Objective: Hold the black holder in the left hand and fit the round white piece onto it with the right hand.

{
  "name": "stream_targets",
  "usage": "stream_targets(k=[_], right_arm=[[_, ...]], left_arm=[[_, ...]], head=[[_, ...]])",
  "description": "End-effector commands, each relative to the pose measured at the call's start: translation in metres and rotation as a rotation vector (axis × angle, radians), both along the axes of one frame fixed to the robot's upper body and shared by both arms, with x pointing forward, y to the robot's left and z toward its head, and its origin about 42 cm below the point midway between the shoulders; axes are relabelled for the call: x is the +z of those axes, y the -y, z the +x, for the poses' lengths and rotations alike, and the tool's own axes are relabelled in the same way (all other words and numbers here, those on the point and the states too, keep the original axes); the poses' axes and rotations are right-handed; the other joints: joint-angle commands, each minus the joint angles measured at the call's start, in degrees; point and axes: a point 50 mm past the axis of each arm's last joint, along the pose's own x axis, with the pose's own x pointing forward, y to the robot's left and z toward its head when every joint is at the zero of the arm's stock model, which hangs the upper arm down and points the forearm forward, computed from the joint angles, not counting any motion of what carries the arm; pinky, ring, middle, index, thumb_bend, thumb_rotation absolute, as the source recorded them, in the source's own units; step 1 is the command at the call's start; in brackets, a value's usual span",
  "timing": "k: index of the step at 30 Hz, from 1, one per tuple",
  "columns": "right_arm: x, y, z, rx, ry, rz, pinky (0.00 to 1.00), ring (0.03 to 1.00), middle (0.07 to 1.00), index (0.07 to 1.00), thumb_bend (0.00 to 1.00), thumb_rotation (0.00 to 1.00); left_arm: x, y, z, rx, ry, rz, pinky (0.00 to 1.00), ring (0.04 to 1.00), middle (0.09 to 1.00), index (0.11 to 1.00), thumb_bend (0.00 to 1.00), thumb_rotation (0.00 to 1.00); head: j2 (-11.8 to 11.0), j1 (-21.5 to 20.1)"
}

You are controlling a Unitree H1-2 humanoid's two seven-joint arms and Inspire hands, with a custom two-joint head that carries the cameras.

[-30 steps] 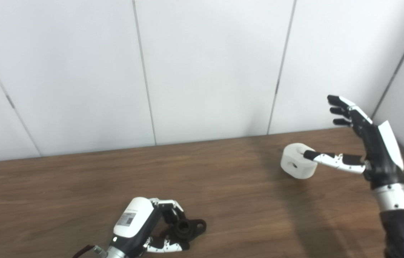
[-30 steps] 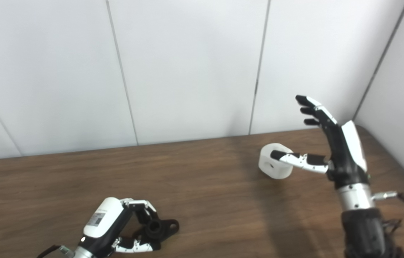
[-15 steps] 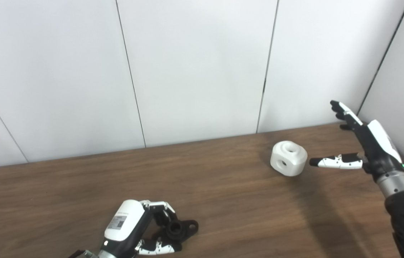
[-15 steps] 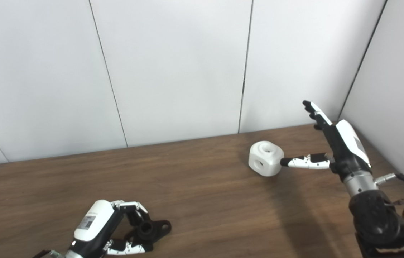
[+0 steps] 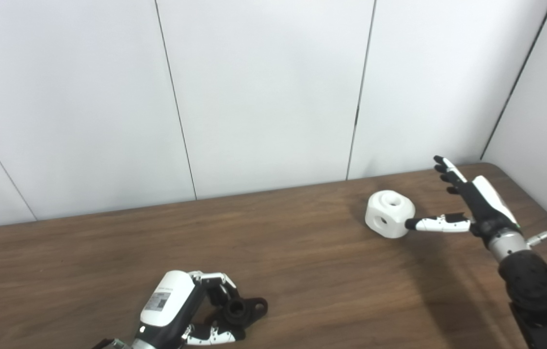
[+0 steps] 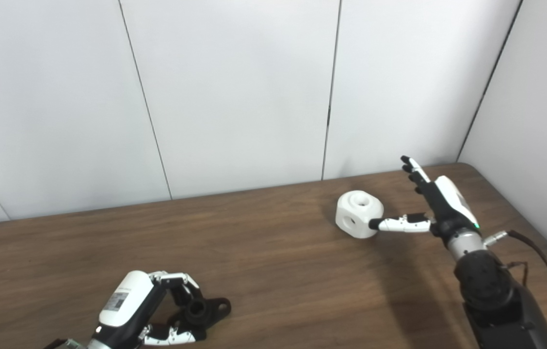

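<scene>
the left hand [image 5: 176,310] is curling its fingers around the small black plastic holder [image 5: 242,310], which is resting on the brown wooden counter [image 5: 302,271] at its near edge. the right hand [image 5: 472,208] is reaching, fingers spread wide and holding nothing, thumb tip still short of the round white drilled piece [image 5: 390,213] at the far right. grasping is in hand; next, the right hand's fingers need closing around the piece.

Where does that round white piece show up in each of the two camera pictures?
Left eye view: the round white piece sits right of centre on the table, far side.
Right eye view: same piece, slightly further left in the picture.
Shared landmark: the right hand, open, just right of it, thumb tip in front of it.
</scene>
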Motion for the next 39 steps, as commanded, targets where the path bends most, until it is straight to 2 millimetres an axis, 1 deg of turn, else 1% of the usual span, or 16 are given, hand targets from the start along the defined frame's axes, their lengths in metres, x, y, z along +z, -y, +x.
stream_targets(k=[1,5,10,20,30,35,39], right_arm=[[0.021,-0.003,0.013,0.020,0.079,0.000,0.87,0.937,0.959,0.993,0.98,0.35],[0.018,-0.010,0.020,0.037,0.072,0.001,0.86,0.938,0.965,0.999,0.97,0.35],[0.015,-0.020,0.024,0.046,0.047,-0.001,0.86,0.945,0.975,1.000,0.98,0.38],[0.006,-0.028,0.037,0.055,0.026,0.030,0.88,0.953,0.974,1.000,0.99,0.36],[-0.002,-0.028,0.045,0.058,0.006,0.026,0.88,0.957,0.977,1.000,0.99,0.38],[-0.006,-0.026,0.048,0.054,0.010,0.010,0.86,0.938,0.962,0.997,0.98,0.38],[-0.011,-0.024,0.050,0.043,0.029,0.012,0.83,0.911,0.935,0.970,0.96,0.34]], left_arm=[[-0.016,-0.005,-0.006,0.012,-0.054,0.033,0.63,0.499,0.463,0.508,0.52,0.00],[-0.017,-0.007,-0.004,0.012,-0.052,0.021,0.63,0.497,0.467,0.503,0.52,0.00],[-0.017,-0.008,-0.004,0.007,-0.044,0.028,0.63,0.495,0.461,0.508,0.52,0.00],[-0.015,-0.010,-0.004,0.001,-0.037,0.023,0.62,0.490,0.457,0.510,0.52,0.00],[-0.012,-0.014,-0.007,-0.005,-0.038,0.021,0.62,0.494,0.458,0.509,0.52,0.00],[-0.010,-0.015,-0.008,-0.004,-0.038,0.021,0.63,0.495,0.456,0.510,0.52,0.00],[-0.010,-0.015,-0.010,-0.006,-0.041,0.016,0.63,0.495,0.457,0.509,0.52,0.00]], head=[[-0.08,-0.16],[-0.32,-0.77],[-0.63,-0.98],[-1.17,-1.74],[-1.37,-2.39],[-1.37,-2.39],[-1.18,-2.10]])
